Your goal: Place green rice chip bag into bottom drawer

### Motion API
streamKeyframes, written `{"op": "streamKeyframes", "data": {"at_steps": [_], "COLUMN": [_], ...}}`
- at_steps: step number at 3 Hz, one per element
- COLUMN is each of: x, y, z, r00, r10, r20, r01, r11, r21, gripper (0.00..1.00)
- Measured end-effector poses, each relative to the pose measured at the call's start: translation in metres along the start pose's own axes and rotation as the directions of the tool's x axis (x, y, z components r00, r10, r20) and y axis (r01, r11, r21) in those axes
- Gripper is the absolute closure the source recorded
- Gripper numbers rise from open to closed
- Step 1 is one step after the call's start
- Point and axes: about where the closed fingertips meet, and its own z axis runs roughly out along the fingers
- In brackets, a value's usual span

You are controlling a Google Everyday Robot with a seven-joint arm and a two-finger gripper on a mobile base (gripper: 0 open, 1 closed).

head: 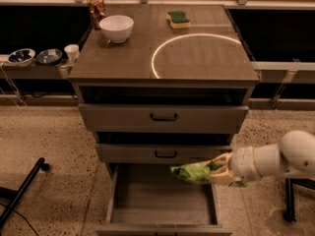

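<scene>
Floor (49, 132): speckled, under grey cabinet (162, 118).
Bottom drawer (162, 203): open.
Gripper (217, 173): above its right side — clasping green rice chip bag (191, 172).
Cabinet top (197, 58): bowl (116, 27), sponge (178, 18).

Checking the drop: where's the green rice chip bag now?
The crinkly light green rice chip bag hangs over the right side of the open grey bottom drawer, held in the jaws of the gripper reaching in from the right.

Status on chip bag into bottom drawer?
Done: the bottom drawer stands open, floor bare, and the bag is grasped. In hand: the gripper, reaching in from the right, holds the bag above the drawer's right side. Left: lower and release; the bag is not in the drawer yet.
</scene>
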Motion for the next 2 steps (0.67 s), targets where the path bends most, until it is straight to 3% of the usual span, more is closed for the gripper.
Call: {"op": "streamKeyframes", "data": {"at_steps": [1,2], "x": [0.028,0.053], "y": [0.059,0.118], "z": [0.081,0.151], "r00": [0.985,0.949], "r10": [0.097,0.192], "r20": [0.144,0.249], "r01": [-0.078,-0.13], "r11": [0.9877,0.9612], "r21": [-0.136,-0.243], "gripper": [1.0,1.0]}}
